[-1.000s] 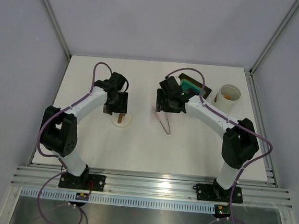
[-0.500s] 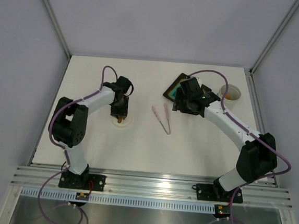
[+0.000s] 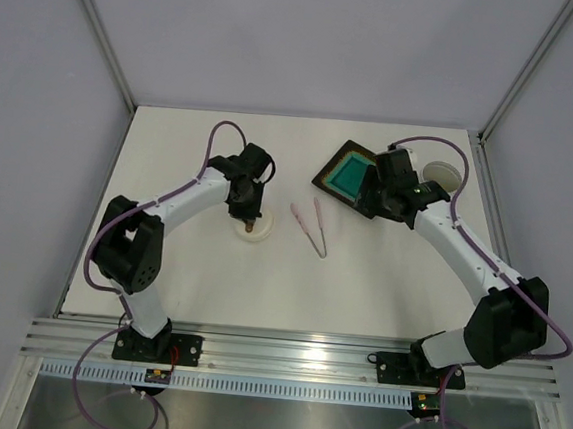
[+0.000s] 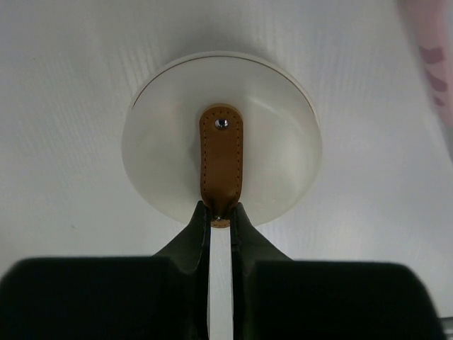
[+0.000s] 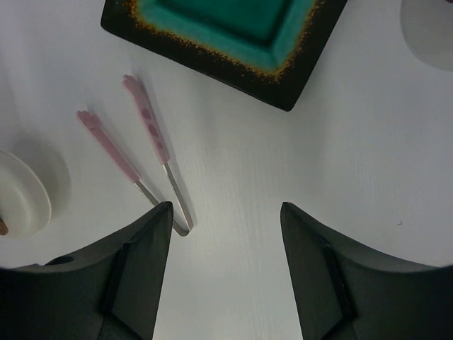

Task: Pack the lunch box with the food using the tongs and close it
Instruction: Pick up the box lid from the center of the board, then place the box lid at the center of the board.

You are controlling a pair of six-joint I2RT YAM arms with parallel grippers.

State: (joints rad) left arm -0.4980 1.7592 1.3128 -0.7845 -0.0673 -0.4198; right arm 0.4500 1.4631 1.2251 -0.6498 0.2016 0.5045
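Packing looks done, with the black tray (image 3: 342,174) bare and the pink tongs (image 5: 152,138) loose on the surface (image 3: 381,283), while the left gripper (image 4: 220,212) is clamped on the lid's (image 4: 276,142) brown handle (image 4: 221,166) left of them, the right gripper (image 5: 225,207) is spread empty, and the white tub (image 3: 441,174) at far right is not yet closed.

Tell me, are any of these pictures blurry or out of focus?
Top view: soft, even light, all sharp. Left wrist: lid sharp, tongs smeared at the edge. Right wrist: tray clear, its own fingers dark and soft.
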